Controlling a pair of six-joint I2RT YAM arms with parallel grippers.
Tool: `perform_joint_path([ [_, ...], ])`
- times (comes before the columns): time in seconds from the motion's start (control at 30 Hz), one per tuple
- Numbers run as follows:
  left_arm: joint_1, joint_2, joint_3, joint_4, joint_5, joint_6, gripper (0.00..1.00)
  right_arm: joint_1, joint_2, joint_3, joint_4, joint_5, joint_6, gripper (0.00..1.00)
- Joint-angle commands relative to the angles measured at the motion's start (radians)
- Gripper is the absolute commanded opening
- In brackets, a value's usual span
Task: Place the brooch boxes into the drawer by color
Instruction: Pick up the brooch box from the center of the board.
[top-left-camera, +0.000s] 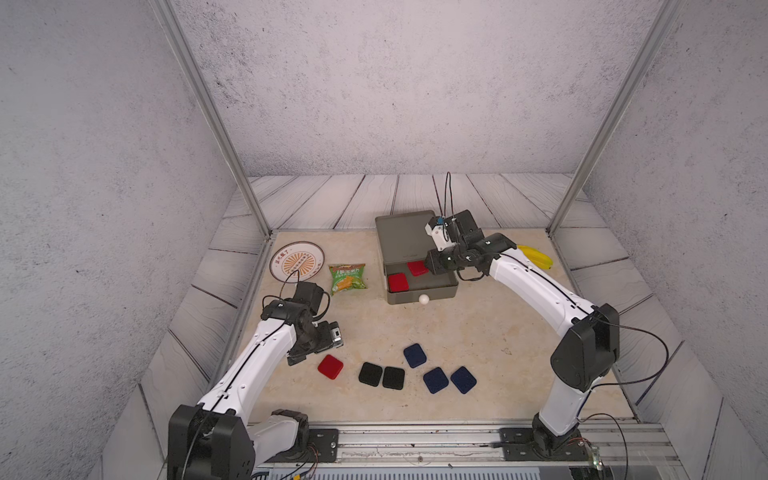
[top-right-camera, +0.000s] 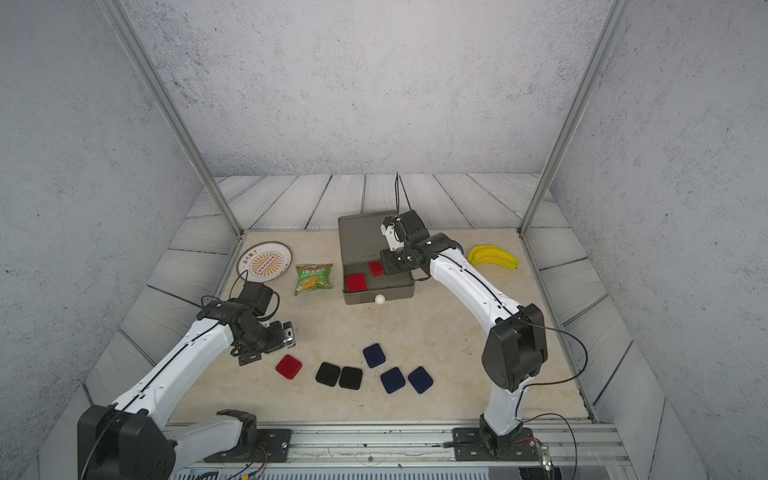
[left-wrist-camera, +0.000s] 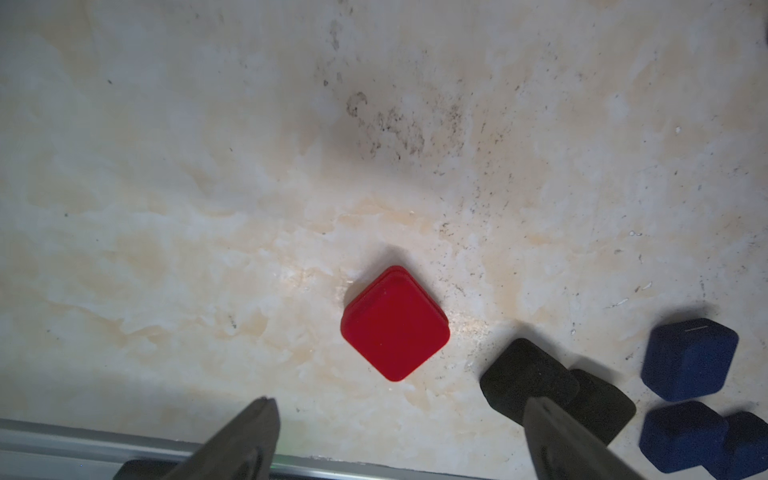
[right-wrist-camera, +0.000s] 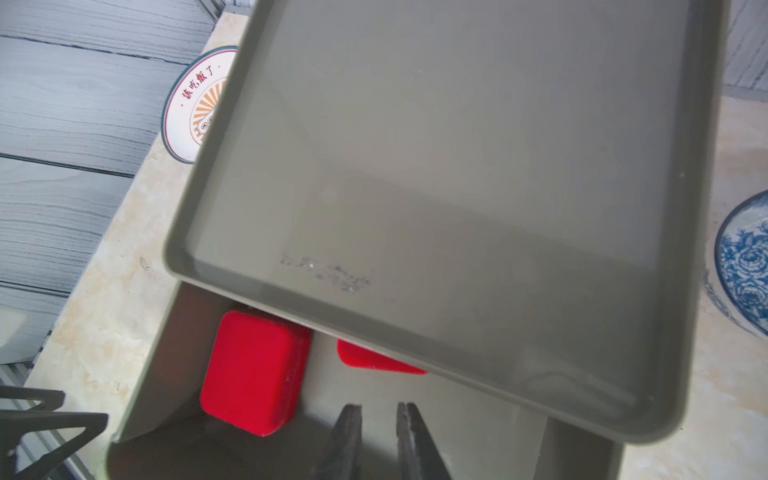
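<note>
In the right wrist view, the right gripper (right-wrist-camera: 378, 440) is seen nearly closed and empty over the grey drawer (right-wrist-camera: 141, 374), where two red boxes (right-wrist-camera: 253, 374) are kept together by color. The third red box (left-wrist-camera: 395, 324) is framed at twelve o'clock of the wide-spread, empty left gripper (left-wrist-camera: 399, 440), presumably for pickup.

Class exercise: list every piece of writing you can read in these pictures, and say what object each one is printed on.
"该吃饭了": red characters on the rim of the round plate.
Small print at that plate's centre: too small to read.
Lettering on the green snack packet: too blurred to read.
Faint marks on the grey drawer chest's top: illegible.

red box (left-wrist-camera: 395, 324) clear all round, black boxes (left-wrist-camera: 528, 374) near
</note>
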Motion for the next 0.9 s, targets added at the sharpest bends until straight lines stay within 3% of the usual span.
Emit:
perform_joint_path([
  [0.0,0.007,0.033,-0.013,-0.006,0.006,-0.019,0.98,-0.002,-0.018,0.032,-0.021,0.002,-0.015,0.25],
  [0.4,0.010,0.172,-0.003,-0.017,-0.040,-0.028,0.98,-0.008,-0.083,-0.019,-0.060,-0.011,0.013,0.22],
  [0.87,0.009,0.244,-0.093,0.127,0.041,-0.070,0.98,-0.009,-0.188,-0.161,0.011,-0.030,-0.011,0.45],
])
